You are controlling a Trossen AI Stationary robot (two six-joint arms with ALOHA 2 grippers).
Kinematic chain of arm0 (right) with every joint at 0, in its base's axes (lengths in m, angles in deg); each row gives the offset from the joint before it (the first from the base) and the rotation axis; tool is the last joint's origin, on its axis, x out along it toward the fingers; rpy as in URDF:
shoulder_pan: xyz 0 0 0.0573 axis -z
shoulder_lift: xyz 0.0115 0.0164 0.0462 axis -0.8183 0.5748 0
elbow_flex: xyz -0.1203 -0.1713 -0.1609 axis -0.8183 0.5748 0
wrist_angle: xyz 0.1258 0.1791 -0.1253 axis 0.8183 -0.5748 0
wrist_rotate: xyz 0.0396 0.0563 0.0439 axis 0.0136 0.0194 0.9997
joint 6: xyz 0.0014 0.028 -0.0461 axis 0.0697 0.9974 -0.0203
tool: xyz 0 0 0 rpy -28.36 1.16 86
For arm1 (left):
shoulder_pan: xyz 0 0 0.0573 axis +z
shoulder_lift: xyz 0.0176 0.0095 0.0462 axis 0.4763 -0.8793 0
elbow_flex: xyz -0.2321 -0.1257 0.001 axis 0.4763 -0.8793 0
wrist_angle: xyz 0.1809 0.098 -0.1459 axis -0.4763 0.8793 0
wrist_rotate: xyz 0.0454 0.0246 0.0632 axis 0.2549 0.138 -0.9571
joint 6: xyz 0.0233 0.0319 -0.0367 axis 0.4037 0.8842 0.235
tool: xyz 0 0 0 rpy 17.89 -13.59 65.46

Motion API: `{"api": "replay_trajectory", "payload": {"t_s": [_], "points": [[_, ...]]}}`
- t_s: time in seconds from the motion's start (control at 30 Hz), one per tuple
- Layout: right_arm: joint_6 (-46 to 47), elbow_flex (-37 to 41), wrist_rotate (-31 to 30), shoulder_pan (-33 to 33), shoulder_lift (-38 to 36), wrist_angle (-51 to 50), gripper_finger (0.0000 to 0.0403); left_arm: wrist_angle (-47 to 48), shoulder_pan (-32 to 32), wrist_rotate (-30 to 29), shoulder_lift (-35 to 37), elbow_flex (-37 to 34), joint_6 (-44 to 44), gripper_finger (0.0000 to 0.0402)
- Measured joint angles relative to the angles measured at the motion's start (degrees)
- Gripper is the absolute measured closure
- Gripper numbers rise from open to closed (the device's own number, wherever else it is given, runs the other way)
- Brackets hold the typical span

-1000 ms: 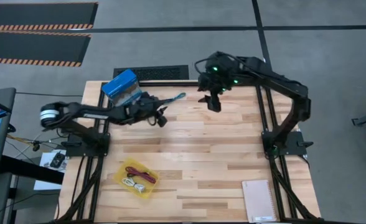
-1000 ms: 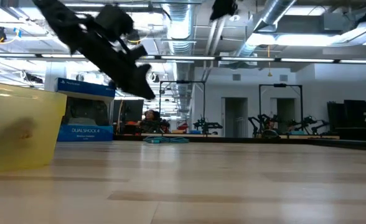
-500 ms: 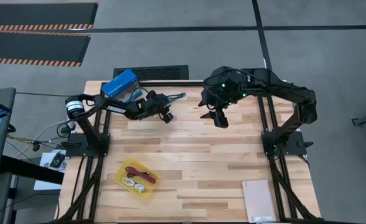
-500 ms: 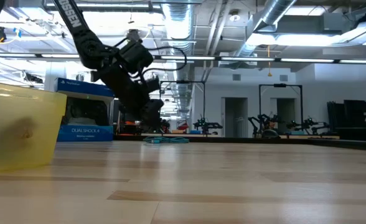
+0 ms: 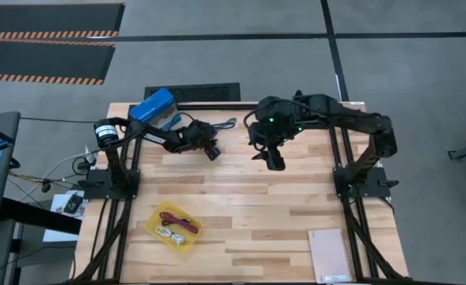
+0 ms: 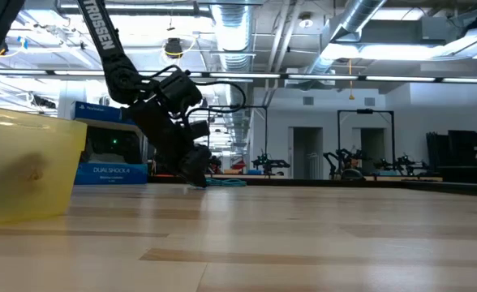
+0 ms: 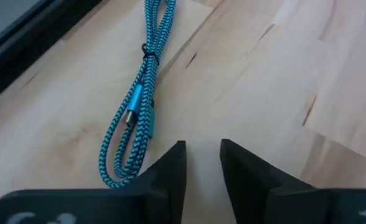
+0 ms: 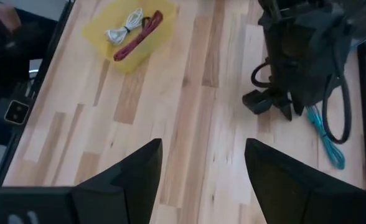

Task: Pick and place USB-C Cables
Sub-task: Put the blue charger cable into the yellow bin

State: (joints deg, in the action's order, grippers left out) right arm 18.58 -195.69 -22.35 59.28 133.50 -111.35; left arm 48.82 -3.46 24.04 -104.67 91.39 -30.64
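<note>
As we read the overhead view from its left edge, we first meet the yellow tray point(image 5: 174, 228) near the front left of the wooden counter point(image 5: 296, 206). It holds the dark red cable point(image 5: 184, 224) and the white cable point(image 5: 166, 233), lying side by side; the right wrist view shows the same pair in the tray point(image 8: 132, 34). We cannot find a black cable anywhere. At the far left corner sits the blue box point(image 5: 153, 106), which in the low view stands behind the tray's yellow wall point(image 6: 27, 166).

Just right of the box, the left gripper point(image 5: 211, 150) reaches low over the counter's far edge. Its jaws are nearly closed, with only a narrow slit between the fingers point(image 7: 170, 174), and they hold nothing. The teal cable point(image 7: 136, 106) lies flat on the wood just ahead of those fingertips and slightly to one side, a tied braided bundle with its metal plug showing. From above it appears as a thin teal line point(image 5: 227, 123) near the far edge, between the two arms.

Further right, the right gripper point(image 5: 271, 157) hangs above the middle of the counter, its jaws spread wide and empty. At the front right corner lies a pale notebook point(image 5: 329, 255), well apart from everything else.
</note>
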Motion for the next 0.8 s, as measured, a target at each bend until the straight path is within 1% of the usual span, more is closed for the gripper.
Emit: {"api": "replay_trajectory", "payload": {"t_s": [0.1,0.17,0.23,0.33,0.37,0.43,0.5,0.53,0.57,0.67,0.8], "points": [[0.0,0.02,0.0,0.1,0.88,0.08,0.0149,-0.03,0.04,2.43,-0.02,0.02,-0.02,0.034],[0.0,0.09,0.0,0.1,1.1,-0.21,0.0149,-0.07,0.08,6.26,-0.04,0.02,-0.69,0.0368],[0.0,-0.07,0.0,0.13,1.29,-0.12,0.0149,0.08,-0.6,11.54,-0.06,0.06,-0.95,0.0392],[0.0,0.0,0.0,0.17,1.64,-0.73,0.0149,0.62,-2.49,22.52,-0.11,0.06,-1.51,0.0395],[-0.04,0.0,0.0,0.17,1.76,-0.69,0.0149,0.85,-3.24,27.57,-0.18,0.04,-2.28,0.0396],[-0.32,0.0,0.02,0.17,1.79,-1.22,0.0149,0.86,-5.39,39.57,-0.5,-0.29,-3.74,0.0399],[-0.47,0.0,0.0,0.28,1.84,-1.73,0.0149,-2.06,-7.54,45.14,-0.08,-0.38,-5.54,0.0401],[-0.49,0.0,0.01,0.34,1.83,-1.86,0.0149,-3.08,-8.56,43.93,1.02,-0.31,-5.94,0.0401],[-0.5,0.0,0.0,0.46,1.82,-2.08,0.0149,-3.84,-9.3,40.48,2.29,-0.26,-5.99,0.0401],[-0.46,0.0,0.0,0.99,1.82,-2.79,0.0149,-3.99,-9.72,25.95,5.51,-0.16,-4.23,0.0401],[-0.48,0.0,0.0,1.08,1.82,-2.92,0.0149,-4.26,-7.49,12.61,9.21,-0.16,-2.43,0.0401]]}}
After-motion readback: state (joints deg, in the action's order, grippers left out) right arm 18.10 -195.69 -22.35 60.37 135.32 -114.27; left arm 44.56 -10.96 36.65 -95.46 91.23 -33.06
